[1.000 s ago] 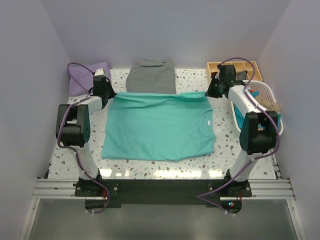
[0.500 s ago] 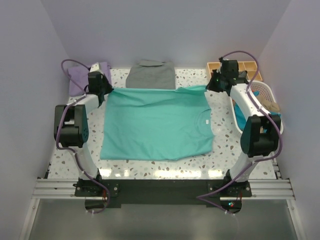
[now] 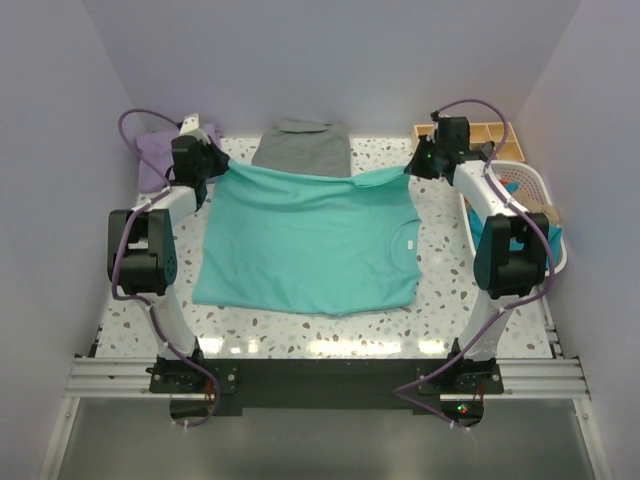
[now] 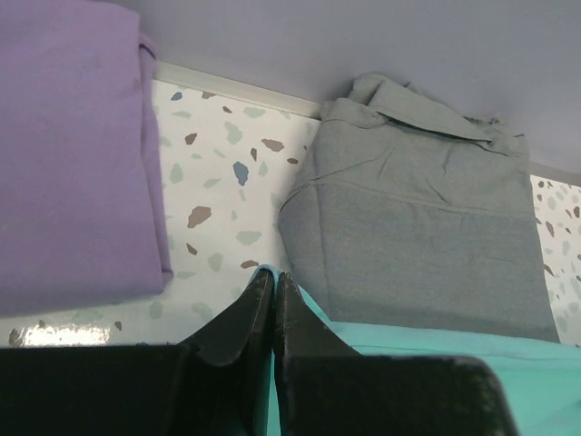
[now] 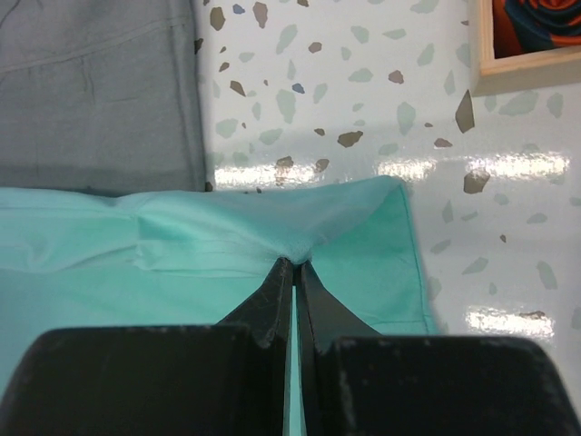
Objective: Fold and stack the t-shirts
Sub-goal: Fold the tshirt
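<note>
While left tool [image 4: 272, 280] and right tool [image 5: 292, 265] clench its far corners, turquoise t-shirt [image 3: 310, 245] lies unfolded; lavender shirt [image 4: 73, 145] folded apart, unstacked.

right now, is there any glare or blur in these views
Top external: sharp, a strip of glare on the terrazzo table along its near edge. Right wrist: bright reflections on the table beside the turquoise t-shirt, jaws dark and featureless. Left wrist: a small glare patch below the lavender t-shirt.
</note>
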`<state>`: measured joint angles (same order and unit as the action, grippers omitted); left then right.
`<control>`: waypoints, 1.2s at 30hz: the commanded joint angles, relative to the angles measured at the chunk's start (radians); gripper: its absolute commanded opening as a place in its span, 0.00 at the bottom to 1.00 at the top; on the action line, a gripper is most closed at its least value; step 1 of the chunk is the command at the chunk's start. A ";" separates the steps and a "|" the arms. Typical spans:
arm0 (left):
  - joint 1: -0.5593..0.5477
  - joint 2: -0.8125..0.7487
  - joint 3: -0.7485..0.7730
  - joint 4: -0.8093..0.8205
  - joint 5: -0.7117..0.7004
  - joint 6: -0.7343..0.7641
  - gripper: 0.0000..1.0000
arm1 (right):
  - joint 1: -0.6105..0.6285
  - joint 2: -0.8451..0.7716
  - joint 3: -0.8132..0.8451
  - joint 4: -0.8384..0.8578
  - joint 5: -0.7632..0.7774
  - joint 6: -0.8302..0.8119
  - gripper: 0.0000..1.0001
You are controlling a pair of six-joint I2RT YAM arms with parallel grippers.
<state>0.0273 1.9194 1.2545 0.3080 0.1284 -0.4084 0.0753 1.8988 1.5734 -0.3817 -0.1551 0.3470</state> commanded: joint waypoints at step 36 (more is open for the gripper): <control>0.014 -0.275 -0.418 0.121 -0.112 -0.027 0.06 | 0.004 -0.368 -0.402 -0.150 -0.018 0.006 0.00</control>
<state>0.0326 1.6844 0.8528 0.4126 0.0704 -0.4351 0.0784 1.5829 1.1694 -0.4690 -0.2409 0.3550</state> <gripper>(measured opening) 0.076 0.014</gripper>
